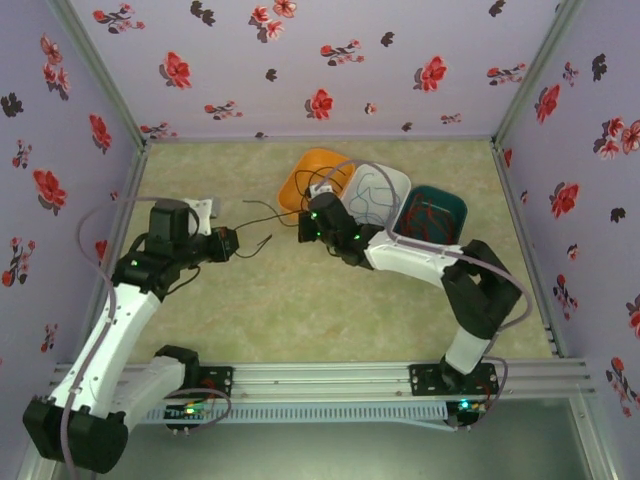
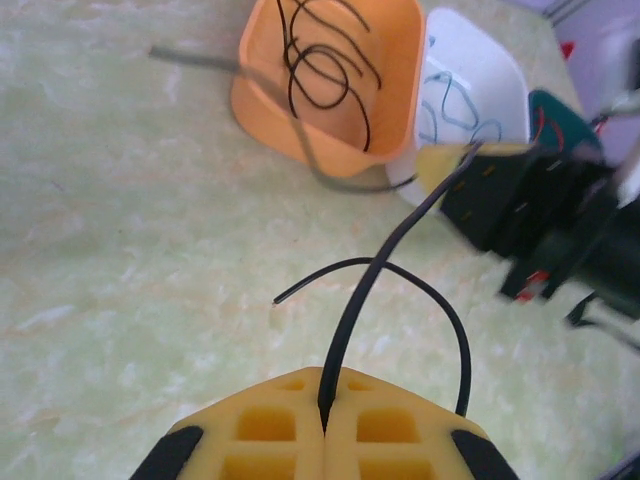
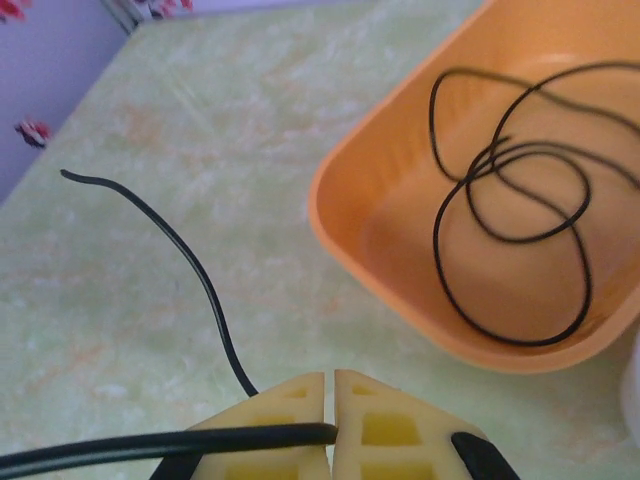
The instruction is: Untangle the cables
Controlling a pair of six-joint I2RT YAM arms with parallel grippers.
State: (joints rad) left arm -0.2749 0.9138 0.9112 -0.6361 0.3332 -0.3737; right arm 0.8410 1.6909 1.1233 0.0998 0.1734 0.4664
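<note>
Surroundings, all placed from the orange tray (image 1: pixel 308 165):
- The orange tray sits toward the far side of the pale green table (image 1: pixel 300 310).
- A white tray (image 1: pixel 401 178) touches its right side. A teal tray (image 1: pixel 456 206) is next along, further right.
- Floral panels wall the table in on three sides.
- Orange tray: black loops (image 3: pixel 437 245) lie loosely coiled on its floor.
- White tray: a blue cable (image 1: pixel 372 195).
- Teal tray: a red cable (image 1: pixel 425 218).

In the way:
- In the top view, the right arm's wrist overlaps the orange tray's near rim and hides that edge.
- That arm's pale grey hose (image 1: pixel 362 166) arches across the white tray.

Grippers:
- The right gripper (image 1: pixel 303 230) sits just in front of the orange tray's near-left corner. In its wrist view the yellow fingers (image 3: pixel 385 425) are pressed together on a strand of black cable (image 2: pixel 398 235). One free end curls away over bare table to the tray's left.
- The left gripper (image 1: pixel 237 245) is well left of the orange tray and faces the right gripper. Its fingers (image 2: pixel 265 425) meet with no gap and pinch the same black strand. The strand rises from them straight toward the right gripper. A short tail arcs off to a cut end above the table.
- The strand spans the gap between the two grippers, clear of the tray. I cannot tell whether it joins the coil inside.
</note>
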